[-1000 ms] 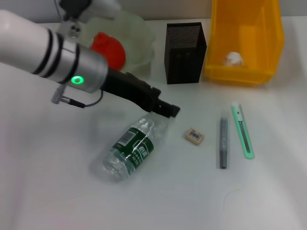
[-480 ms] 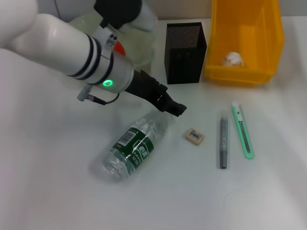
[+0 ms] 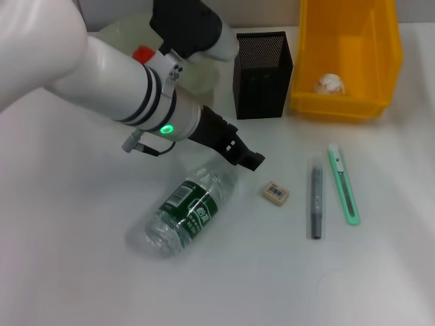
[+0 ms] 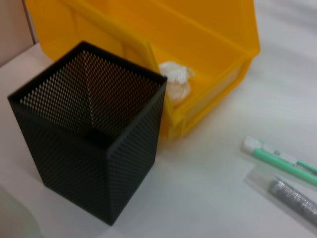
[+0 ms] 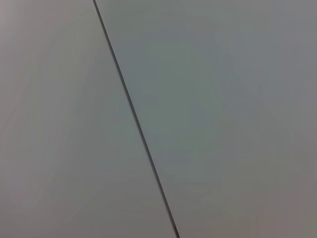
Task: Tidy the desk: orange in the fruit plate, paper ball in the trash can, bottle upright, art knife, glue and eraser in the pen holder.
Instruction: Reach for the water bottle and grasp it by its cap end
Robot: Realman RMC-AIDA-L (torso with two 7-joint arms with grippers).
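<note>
One arm is working: the left gripper is hanging low over the desk, just above the cap end of the bottle; whether its fingers are spread or pressed together, I cannot tell. The bottle is lying on its side near centre. Eraser is sitting at its 3 o'clock, glue and art knife lying farther that way. Pen holder is standing at 12 o'clock, trash can beside it holding the paper ball. Orange is peeking out in the fruit plate at 11 o'clock. The right gripper is not showing.
</note>
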